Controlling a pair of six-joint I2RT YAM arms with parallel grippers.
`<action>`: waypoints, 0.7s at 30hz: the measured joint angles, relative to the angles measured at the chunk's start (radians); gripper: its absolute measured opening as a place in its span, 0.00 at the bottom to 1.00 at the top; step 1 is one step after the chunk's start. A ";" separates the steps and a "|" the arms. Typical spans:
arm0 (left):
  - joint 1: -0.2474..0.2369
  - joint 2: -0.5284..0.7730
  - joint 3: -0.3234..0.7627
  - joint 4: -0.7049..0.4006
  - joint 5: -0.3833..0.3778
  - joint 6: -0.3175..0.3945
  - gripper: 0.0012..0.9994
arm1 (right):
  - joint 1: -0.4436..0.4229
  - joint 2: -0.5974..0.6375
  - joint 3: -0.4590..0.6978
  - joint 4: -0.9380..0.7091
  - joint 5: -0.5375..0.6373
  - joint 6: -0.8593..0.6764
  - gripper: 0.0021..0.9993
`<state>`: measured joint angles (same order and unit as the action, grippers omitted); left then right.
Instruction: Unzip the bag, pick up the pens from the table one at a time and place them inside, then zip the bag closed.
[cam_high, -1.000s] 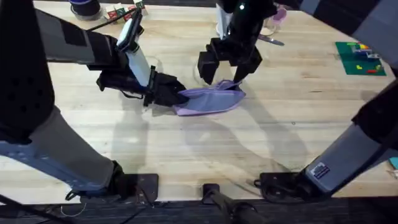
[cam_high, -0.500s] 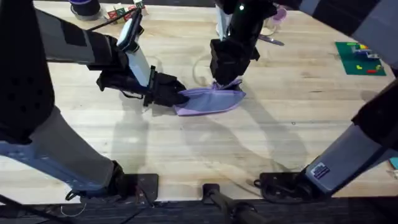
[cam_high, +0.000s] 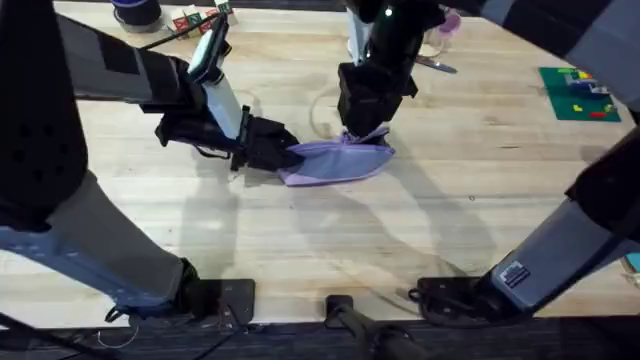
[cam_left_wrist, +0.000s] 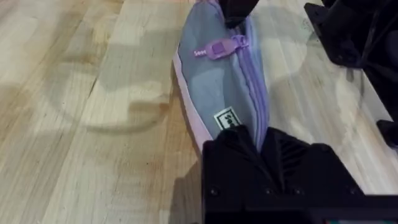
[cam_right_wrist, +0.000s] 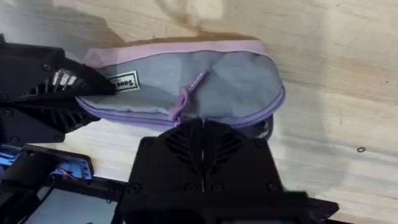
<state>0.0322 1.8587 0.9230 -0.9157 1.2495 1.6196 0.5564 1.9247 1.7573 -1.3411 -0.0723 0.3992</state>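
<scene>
Pale planks of the table (cam_high: 300, 250) carried the bag (cam_high: 335, 160) mid-table, its zipper partly open. The left gripper (cam_left_wrist: 258, 140) clamped one end; the right gripper (cam_right_wrist: 202, 121) was shut at the zipper edge, beside the pull (cam_right_wrist: 186, 93). Unzipping was apparently underway; next the right gripper would open.

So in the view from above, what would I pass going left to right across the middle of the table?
Left gripper clamping the pouch's end → lavender pencil pouch → right gripper shut at the pouch's top edge → bare wooden table → green mat, farther back.
</scene>
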 joint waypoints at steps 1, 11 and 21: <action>0.000 0.000 0.000 0.000 0.000 0.000 0.04 | 0.000 0.000 0.000 0.000 0.000 0.000 0.03; 0.000 0.000 0.000 0.000 0.000 0.000 0.04 | 0.000 0.007 0.071 -0.037 0.000 0.000 0.03; 0.000 0.000 0.000 0.000 0.000 0.000 0.04 | 0.000 0.008 0.299 -0.077 0.000 -0.027 0.90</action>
<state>0.0322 1.8587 0.9230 -0.9157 1.2495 1.6196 0.5564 1.9331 2.0565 -1.4178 -0.0725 0.3727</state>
